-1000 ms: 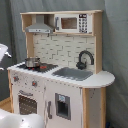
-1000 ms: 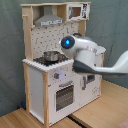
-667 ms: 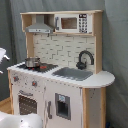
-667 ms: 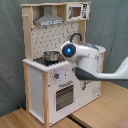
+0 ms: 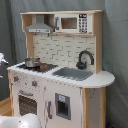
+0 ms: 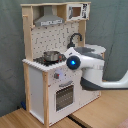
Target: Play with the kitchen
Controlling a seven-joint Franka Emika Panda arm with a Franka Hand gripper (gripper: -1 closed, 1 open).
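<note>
We cannot make out the pincer itself, so we cannot tell what state it is in: in the second exterior view only the robot arm (image 6: 87, 62) shows, a bulky white body with a glowing blue light, its joint hanging in front of the upper part of the kitchen's (image 6: 52, 75) front, near the knobs (image 6: 56, 76) and just above the oven door (image 6: 65, 95). We judge it is held there because that panel offers the parts a player would turn or pull, though no contact can be confirmed. In the first exterior view the arm appears only as pale shapes at the first exterior view's left edge and bottom corner, clear of the toy. Moving outward, the kitchen (image 5: 60, 75) stands upright on a wooden floor (image 6: 15, 120) before a grey curtain (image 5: 115, 45), tall, white and light wood. A small metal pot (image 5: 32, 62) sits on the black stovetop (image 5: 37, 66), where cooking would be mimed. Beside the stovetop lies the grey sink (image 5: 74, 73), with the black curved faucet (image 5: 85, 59) arching over it as on a real basin. Above, the hood (image 5: 40, 26) hangs over the stove and the small microwave (image 5: 72, 23) sits next to it on the top shelf. The oven door looks shut in both exterior views, so the play seems to be at an early stage.
</note>
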